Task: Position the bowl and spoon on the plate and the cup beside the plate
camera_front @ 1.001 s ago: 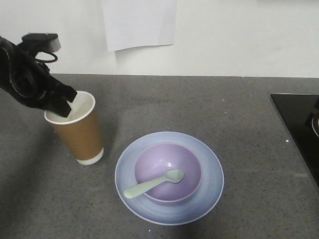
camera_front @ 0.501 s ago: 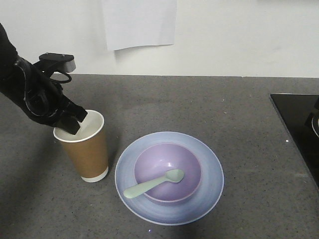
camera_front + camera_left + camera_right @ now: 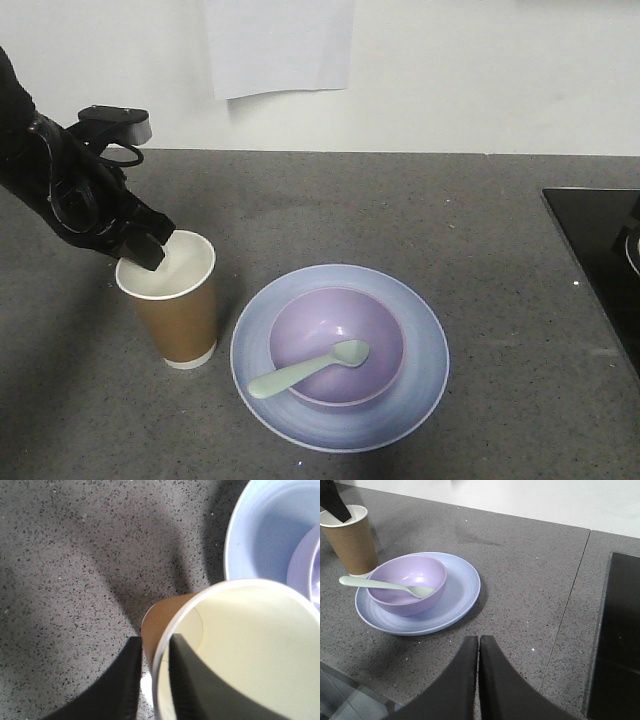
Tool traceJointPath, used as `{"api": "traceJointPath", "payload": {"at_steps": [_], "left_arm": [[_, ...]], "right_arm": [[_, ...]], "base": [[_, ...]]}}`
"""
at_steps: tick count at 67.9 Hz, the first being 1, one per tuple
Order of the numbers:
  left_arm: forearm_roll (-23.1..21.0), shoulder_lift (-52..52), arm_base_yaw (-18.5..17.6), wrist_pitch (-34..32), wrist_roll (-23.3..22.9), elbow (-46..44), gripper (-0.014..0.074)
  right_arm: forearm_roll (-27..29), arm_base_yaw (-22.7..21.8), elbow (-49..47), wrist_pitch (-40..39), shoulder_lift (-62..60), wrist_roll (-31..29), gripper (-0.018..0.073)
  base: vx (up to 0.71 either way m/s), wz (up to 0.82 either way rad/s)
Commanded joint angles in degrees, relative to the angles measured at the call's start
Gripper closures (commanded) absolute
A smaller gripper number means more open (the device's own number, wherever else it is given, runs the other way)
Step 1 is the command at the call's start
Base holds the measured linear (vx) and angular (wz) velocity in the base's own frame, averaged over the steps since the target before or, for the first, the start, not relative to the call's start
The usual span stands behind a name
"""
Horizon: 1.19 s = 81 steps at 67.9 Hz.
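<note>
Holding our right gripper idle near the counter edge, jaws together, empty. Spoon sits in the bowl on the plate. Our left gripper has opened around the paper cup rim; cup has shifted rightward, now just beside the plate. Only drawing the left gripper away looks left.
</note>
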Motion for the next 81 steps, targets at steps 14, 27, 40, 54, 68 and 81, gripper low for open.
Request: {"api": "traceJointPath", "payload": {"at_steps": [14,27,40,54,68,81], "left_arm": [[-1.6,-2.7,-0.3,-1.2,0.0,-1.4,0.0222],[-1.6,-6.0,-0.3,-3.0,0.0,-1.4,0.0212],[-1.6,-11.3,-0.3,-4.9,0.0,-1.4,0.0222],[0.6,-19.6,-0.3,-7.9,0.1,-1.3,0.0359],[8.9,-29.4,-0.3,-13.5,-0.5,-1.3,0.0605],[19.3,-37.8,-0.3,-18.3,-7.2,0.2,0.0604]], "right_arm": [[-0.2,-0.3,-1.1,-4.4,1.5,0.1,0.0565],[-0.2,-0.3,-1.1,-4.9,1.5,0.1,0.0565],[-0.2,-0.3,-1.1,-8.2,1.5,0.1,0.0565],[-1.6,-0.3,-1.1,-15.8,5.1,0.1,0.0565],[-2.9,-0.3,-1.1,-22.8,12.5,0.1,0.0565],[-3.4,-0.3,-1.1,-26.6,15.1,0.1,0.0565]], "base": [[0.00,0.00],[0.00,0.00],[0.00,0.00],[0.00,0.00],[0.00,0.00],[0.00,0.00]]}}
